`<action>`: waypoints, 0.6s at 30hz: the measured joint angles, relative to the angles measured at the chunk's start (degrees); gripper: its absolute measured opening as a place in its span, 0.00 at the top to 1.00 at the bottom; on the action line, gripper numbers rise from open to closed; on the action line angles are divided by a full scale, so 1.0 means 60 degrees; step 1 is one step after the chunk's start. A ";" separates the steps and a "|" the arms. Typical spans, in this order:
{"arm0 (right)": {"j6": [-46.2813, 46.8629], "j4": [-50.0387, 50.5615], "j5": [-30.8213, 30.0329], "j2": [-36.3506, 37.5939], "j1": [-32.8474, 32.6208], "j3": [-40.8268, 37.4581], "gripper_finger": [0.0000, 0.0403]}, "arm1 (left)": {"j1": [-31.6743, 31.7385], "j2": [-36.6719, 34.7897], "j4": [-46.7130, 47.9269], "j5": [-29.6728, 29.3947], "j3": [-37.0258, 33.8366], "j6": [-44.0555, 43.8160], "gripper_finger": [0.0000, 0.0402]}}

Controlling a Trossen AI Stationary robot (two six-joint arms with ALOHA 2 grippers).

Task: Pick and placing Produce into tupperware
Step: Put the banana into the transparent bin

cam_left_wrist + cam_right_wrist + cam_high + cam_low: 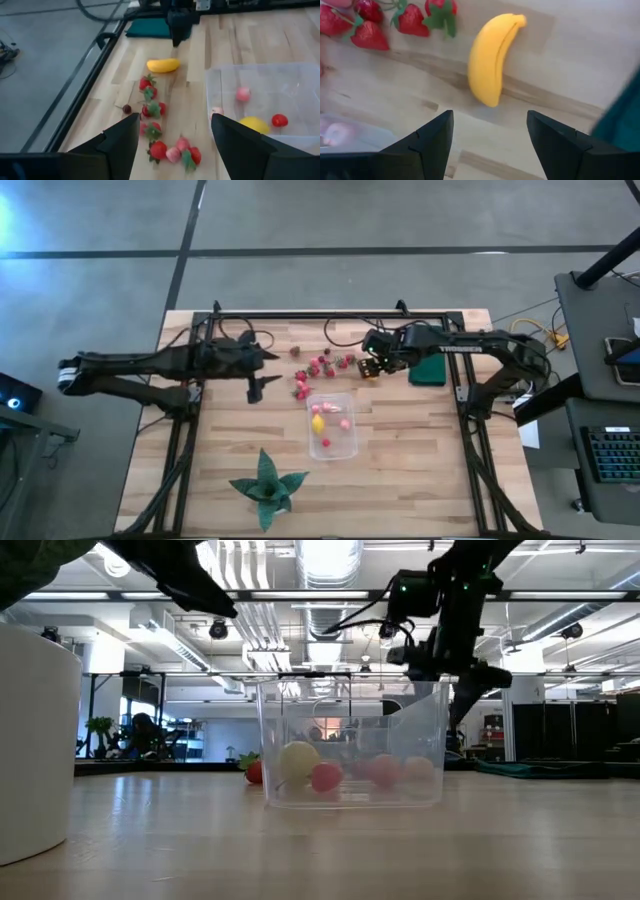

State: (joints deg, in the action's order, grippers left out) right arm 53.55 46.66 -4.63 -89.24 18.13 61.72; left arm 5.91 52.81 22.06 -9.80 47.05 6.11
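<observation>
Yellow curved banana (494,59) lying flat on pale wood, right gripper (490,132) open just above it, left gripper (172,140) open over strawberries (152,107), clear tupperware (300,80) beside.

The clear tupperware (350,745) is sitting on the wooden table (320,850), holding a yellow lemon-like fruit (298,762), a red piece (326,777) and pale pink pieces (385,770). A strawberry (254,771) is lying just behind its corner. A dark arm (450,625) is hanging behind the container, and a white cylinder (35,740) is standing at the edge
</observation>
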 joint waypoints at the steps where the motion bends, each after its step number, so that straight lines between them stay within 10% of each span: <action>1: -0.0005 -0.0236 0.0024 -0.0043 0.0000 -0.0057 0.39 | 0.0000 -0.0171 0.0025 -0.0006 -0.0113 -0.0055 0.42; 18: -0.0944 -0.1220 -0.0407 -0.2151 0.0317 0.0247 0.39 | 0.0000 -0.0542 0.0220 -0.0209 -0.0738 -0.0703 0.42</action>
State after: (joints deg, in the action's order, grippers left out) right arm 47.88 39.35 -7.08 -102.14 20.03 63.20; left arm 5.91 49.56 23.38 -11.05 42.62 1.89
